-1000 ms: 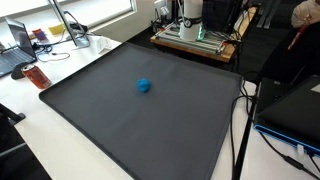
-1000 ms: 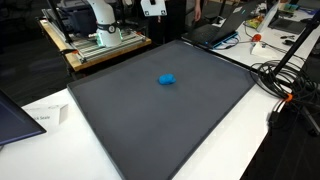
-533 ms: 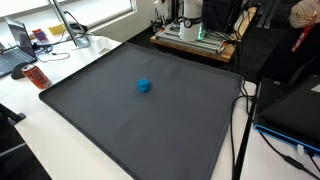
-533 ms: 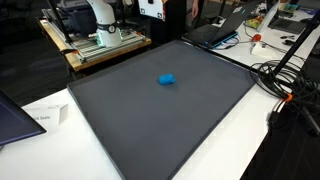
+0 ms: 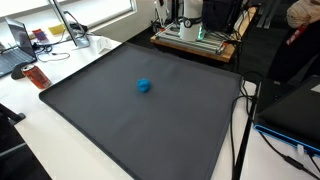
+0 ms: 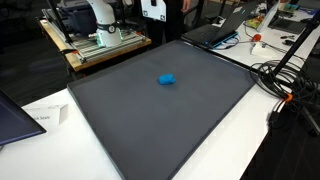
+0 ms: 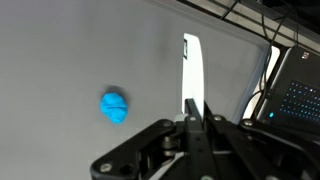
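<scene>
Wrist view: the gripper [image 7: 196, 108] comes up from the bottom edge, its two dark fingers nearly closed on a thin white plate. The blue ball [image 7: 115, 107] lies to the left of the fingertips, apart from them, on the dark grey mat [image 7: 60, 50]. A narrow pale strip stands just above the fingertips; it is the plate they hold. At the right edge an open laptop [image 7: 298, 95] shows lit keys, too small to read.

Against the frames of a second ago, little differs. In both exterior views the blue ball [image 5: 144, 86] [image 6: 167, 79] sits at the same spot, a little above the middle of the mat [image 5: 120, 130] [image 6: 150, 130]. The fingers stay closed on the plate. In an exterior view the person [image 5: 303, 12] at the upper right corner has shifted slightly, and in an exterior view the white plate in the gripper [image 6: 152, 8] at the top edge has come a touch lower.

No brand or word can be read. In an exterior view a sheet of paper [image 6: 42, 118] at the lower left, beside the mat, carries print too small to make out.

In an exterior view a small red object [image 5: 37, 75] lies just off the mat's left corner; it is a drink can.
</scene>
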You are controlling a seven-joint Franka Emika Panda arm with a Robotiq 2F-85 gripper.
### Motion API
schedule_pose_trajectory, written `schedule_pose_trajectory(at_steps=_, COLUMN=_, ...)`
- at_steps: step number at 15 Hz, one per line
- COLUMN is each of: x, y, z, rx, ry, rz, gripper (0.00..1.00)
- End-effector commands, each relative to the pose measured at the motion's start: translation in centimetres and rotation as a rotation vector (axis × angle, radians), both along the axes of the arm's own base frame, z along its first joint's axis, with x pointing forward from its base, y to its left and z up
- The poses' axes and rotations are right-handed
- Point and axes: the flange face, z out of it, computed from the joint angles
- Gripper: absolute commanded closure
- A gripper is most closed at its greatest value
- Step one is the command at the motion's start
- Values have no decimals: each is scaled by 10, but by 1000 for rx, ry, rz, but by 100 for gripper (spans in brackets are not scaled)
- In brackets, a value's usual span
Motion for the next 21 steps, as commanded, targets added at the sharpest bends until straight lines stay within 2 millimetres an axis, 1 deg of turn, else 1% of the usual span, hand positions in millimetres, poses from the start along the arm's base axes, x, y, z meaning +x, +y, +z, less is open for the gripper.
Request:
schedule_pose_trajectory(at_steps=1, x=43, y=32, z=8, rx=-24, ry=-26, rz=-6, gripper=99)
schedule_pose_trajectory(at_steps=4, x=69, y=59, z=12, rx=-56, ry=1, rz=-50, gripper=99)
schedule_pose_trajectory(at_steps=8, x=100, y=99, z=3, rx=-68, ry=80, rz=-159, gripper=99)
schedule_pose_trajectory(at_steps=11, x=119, y=122, z=-17, rx=-94, ry=156, rz=-305, gripper=99)
schedule_pose_trajectory(at_steps=13, x=129, y=133, z=-35, rx=-114, ry=189, rz=-411, gripper=99)
schedule_pose_trajectory(at_steps=16, x=142, y=143, z=-65, rx=-117, ry=204, rz=-529, gripper=99)
schedule_pose_trajectory(at_steps=19, x=151, y=137, z=-95, rx=-109, ry=151, rz=-617, gripper=99)
schedule_pose_trajectory(at_steps=20, x=146, y=140, z=-85, rx=-121, ry=167, rz=-560, gripper=96)
schedule_pose_trajectory(at_steps=21, x=150, y=139, z=-93, rx=-118, ry=160, rz=-578, gripper=96)
